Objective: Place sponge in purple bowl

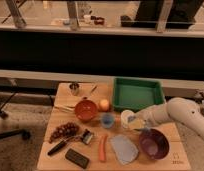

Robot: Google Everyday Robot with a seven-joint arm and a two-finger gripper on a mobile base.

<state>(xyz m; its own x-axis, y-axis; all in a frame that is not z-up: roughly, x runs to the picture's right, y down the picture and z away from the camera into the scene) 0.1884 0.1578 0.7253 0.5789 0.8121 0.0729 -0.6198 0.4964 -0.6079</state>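
The purple bowl (154, 143) stands at the front right of the wooden table (62, 162). My white arm comes in from the right. My gripper (138, 124) hangs just above and left of the bowl's rim, shut on a pale yellow sponge (134, 123). The sponge is clear of the table, next to a white cup (126, 116).
A green tray (137, 94) is at the back right. A blue cup (108, 120), an orange fruit (104, 104) and a red bowl (85, 109) are in the middle. A carrot (102, 148), grey cloth (123, 149), black block (76, 158) and grapes (64, 131) lie in front.
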